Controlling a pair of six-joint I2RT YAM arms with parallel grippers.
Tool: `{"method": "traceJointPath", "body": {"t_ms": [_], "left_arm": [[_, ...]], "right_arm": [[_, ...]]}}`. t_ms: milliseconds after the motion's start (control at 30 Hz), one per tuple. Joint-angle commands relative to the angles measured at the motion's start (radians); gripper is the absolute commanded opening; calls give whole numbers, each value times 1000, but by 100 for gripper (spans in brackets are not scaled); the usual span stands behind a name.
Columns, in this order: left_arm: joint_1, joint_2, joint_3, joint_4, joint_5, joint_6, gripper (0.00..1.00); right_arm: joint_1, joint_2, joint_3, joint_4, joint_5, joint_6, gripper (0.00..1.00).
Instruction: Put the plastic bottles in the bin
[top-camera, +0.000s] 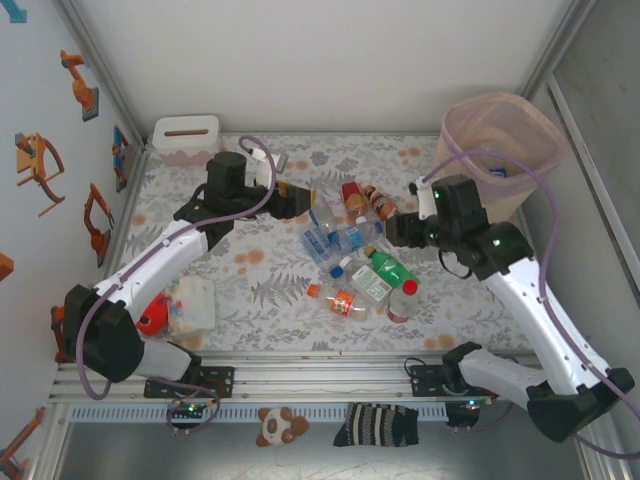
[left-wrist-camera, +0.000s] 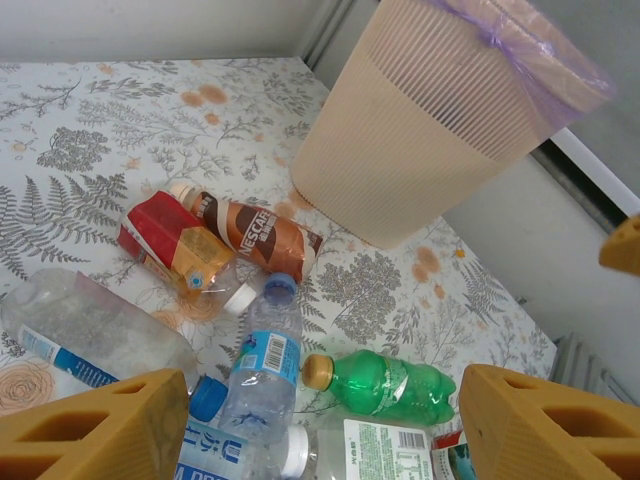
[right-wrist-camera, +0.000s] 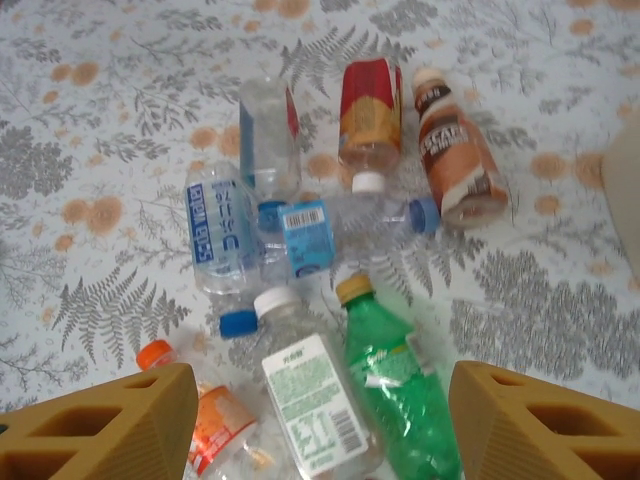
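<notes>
Currently, plastic bottles (right-wrist-camera: 305, 235) heaped on table (right-wrist-camera: 100, 150) — bin (left-wrist-camera: 420, 130) pink-lined, blue-labelled bottle inside, left claw (left-wrist-camera: 320, 430) and right claw (right-wrist-camera: 310, 420) both spread, ungripping.

From above I see the plastic bottles (top-camera: 355, 255) heaped mid-tabletop (top-camera: 260, 292). My left end effector (top-camera: 298, 198) sits at the pile's far-left edge and my right end effector (top-camera: 395, 230) at its right edge. The bin (top-camera: 452, 140) stands in the far right corner.
</notes>
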Motion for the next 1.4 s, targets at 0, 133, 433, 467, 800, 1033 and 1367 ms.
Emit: {"method": "traceJointPath", "body": {"t_ms": [0, 133, 433, 467, 800, 1033, 1367], "left_arm": [[8, 7, -8, 2, 2, -17, 71], [8, 11, -5, 11, 4, -30, 71], [7, 1, -9, 5, 1, -50, 71], [8, 0, -14, 9, -2, -53, 71], [7, -10, -25, 21, -21, -67, 71], [8, -8, -25, 20, -25, -63, 71], [8, -7, -21, 29, -26, -47, 71]], "right_arm": [[81, -68, -63, -65, 168, 174, 66], [191, -138, -156, -54, 261, 243, 67], [269, -251, -312, -59, 280, 335, 62], [271, -256, -326, -58, 272, 341, 61], [283, -267, -417, -26, 238, 357, 53], [284, -264, -425, -37, 255, 358, 44], [285, -260, -331, -138, 324, 354, 28]]}}
